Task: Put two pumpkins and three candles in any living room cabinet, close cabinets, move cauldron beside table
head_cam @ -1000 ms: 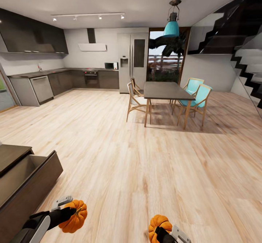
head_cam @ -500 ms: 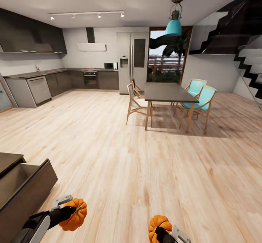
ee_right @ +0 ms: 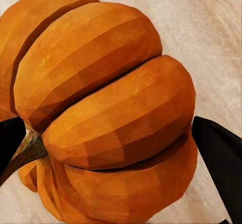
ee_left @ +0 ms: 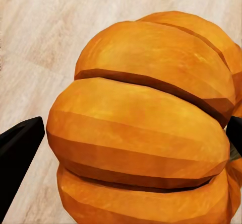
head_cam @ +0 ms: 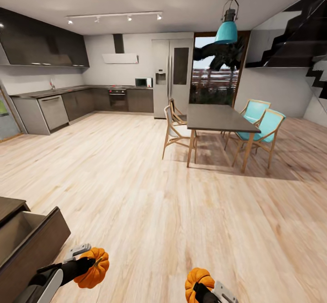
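Note:
Each of my grippers carries one orange ribbed pumpkin. At the bottom left of the head view my left gripper (head_cam: 88, 265) is shut on a pumpkin (head_cam: 94, 268); close up, that pumpkin (ee_left: 146, 128) sits between the dark fingers (ee_left: 17, 153). My right gripper (head_cam: 200, 289) at the bottom edge is shut on the other pumpkin (head_cam: 198, 281), whose ribs and stem (ee_right: 101, 113) show between black fingers (ee_right: 219, 163). The dark-brown cabinet (head_cam: 27, 248) stands at the lower left with a drawer pulled open, showing its pale inside. The candles and the cauldron are out of view.
Light wood floor (head_cam: 150, 203) stretches ahead. A dark dining table (head_cam: 218, 117) with wooden and teal chairs (head_cam: 268, 128) stands right of centre under a teal lamp. Grey kitchen units (head_cam: 68, 103) and a fridge (head_cam: 170, 76) line the far wall. A staircase (head_cam: 299, 35) rises at the right.
The whole head view has swung left and moved forward a little: table and kitchen sit further right, and less of the cabinet shows. Both grippers keep their pumpkins in the same spots.

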{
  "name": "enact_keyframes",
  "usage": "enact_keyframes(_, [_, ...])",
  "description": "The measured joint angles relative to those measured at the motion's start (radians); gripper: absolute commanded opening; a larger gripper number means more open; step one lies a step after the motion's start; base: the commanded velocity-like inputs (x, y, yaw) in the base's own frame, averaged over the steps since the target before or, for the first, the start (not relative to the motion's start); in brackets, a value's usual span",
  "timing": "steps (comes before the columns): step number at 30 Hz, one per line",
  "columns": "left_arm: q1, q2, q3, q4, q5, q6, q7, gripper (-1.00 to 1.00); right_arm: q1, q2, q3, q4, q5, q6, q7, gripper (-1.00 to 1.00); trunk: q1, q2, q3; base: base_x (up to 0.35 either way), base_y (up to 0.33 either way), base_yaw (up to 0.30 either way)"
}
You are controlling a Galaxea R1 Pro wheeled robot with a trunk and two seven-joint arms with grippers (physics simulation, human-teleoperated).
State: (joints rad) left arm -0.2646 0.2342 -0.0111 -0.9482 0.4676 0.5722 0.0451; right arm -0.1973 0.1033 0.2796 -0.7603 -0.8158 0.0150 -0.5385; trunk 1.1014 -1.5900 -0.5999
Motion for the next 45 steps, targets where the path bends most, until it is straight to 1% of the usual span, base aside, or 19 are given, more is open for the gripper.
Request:
enact_keyframes(9, [0.000, 0.000, 0.000, 0.000, 0.001, 0.000, 0.000, -1.00, 0.000, 0.002, 0.002, 0.000, 0.001, 0.000, -0.001, -1.00, 0.000, 0.000, 0.000, 0.304, -0.149, 0.243])
enact_keyframes(45, [0.000, 0.001, 0.000, 0.001, 0.002, 0.000, -0.001, -1.00, 0.000, 0.002, 0.005, 0.000, 0.002, 0.000, 0.000, -1.00, 0.000, 0.000, 0.000, 0.254, -0.245, 0.288])
